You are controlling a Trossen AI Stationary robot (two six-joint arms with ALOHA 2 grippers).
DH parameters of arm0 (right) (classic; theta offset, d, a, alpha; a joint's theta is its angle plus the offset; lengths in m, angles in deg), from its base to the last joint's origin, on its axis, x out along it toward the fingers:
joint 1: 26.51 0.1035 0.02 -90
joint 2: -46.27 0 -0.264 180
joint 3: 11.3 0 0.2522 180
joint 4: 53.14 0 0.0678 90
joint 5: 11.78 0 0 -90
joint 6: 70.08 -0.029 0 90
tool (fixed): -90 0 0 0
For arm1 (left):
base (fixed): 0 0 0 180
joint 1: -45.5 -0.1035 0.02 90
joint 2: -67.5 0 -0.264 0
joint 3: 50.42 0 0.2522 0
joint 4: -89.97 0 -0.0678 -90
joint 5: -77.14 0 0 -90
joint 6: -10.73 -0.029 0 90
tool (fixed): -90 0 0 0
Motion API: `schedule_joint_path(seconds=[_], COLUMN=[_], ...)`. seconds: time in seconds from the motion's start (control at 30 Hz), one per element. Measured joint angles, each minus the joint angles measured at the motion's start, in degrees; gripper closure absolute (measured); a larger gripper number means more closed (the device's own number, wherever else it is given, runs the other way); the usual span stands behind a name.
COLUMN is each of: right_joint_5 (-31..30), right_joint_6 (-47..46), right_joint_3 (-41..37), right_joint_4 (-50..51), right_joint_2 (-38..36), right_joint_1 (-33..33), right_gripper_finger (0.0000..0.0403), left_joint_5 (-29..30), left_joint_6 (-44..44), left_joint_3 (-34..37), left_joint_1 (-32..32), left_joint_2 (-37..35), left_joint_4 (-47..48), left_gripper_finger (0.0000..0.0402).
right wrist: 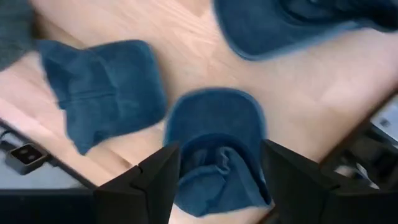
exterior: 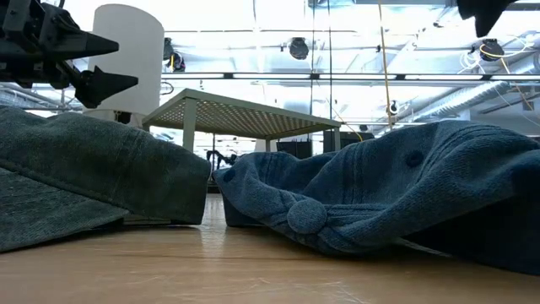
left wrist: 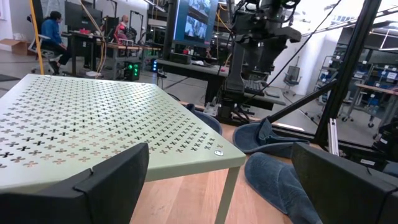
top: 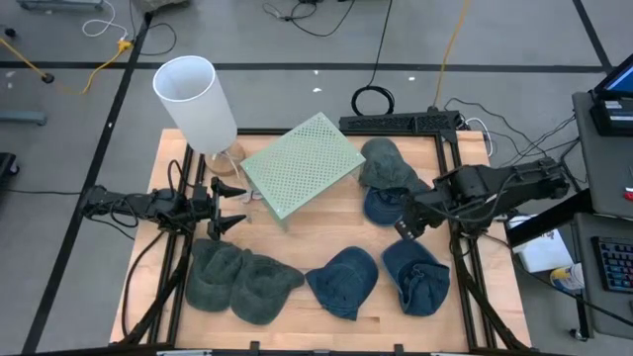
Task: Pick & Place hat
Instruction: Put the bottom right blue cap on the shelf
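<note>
High view is showing the right claw (top: 407, 220) hanging over the right side of the tabletop (top: 307, 232), its fingers spread and holding nothing, well above the blue hat at the near right. The right wrist view is looking down between those spread fingers at a blue hat (right wrist: 214, 146) directly beneath, brim outward and crown crumpled. These hats are appearing soft and light, likely to fold and sag when lifted; a pinch on the stiffer brim edge or on a raised fold of the crown would probably be holding best, since flat cloth could be slipping out from between the fingers. Count on the tabletop: three blue hats, the other two being at the near edge (top: 343, 281) and beside a grey-green hat close to the far right corner; three grey-green hats, two of them overlapping at the near left (top: 240, 282); one perforated green stand (top: 302, 163); one white lamp (top: 198, 104). The left claw (top: 229, 210) is waiting beside the stand with fingers spread, holding nothing.
</note>
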Motion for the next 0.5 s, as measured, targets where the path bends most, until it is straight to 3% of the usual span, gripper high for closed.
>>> schedule_joint_path(seconds=[0.5], right_joint_5=[1.3], right_joint_6=[-2.2], right_joint_3=[-0.1], right_joint_4=[2.0], right_joint_2=[-0.3], right_joint_1=[-0.2], right_gripper_finger=[0.0200], left_joint_5=[0.0], left_joint_6=[0.0], left_joint_3=[0.0], left_joint_1=[0.0], left_joint_2=[0.0], left_joint_4=[0.0], left_gripper_finger=[0.0002])
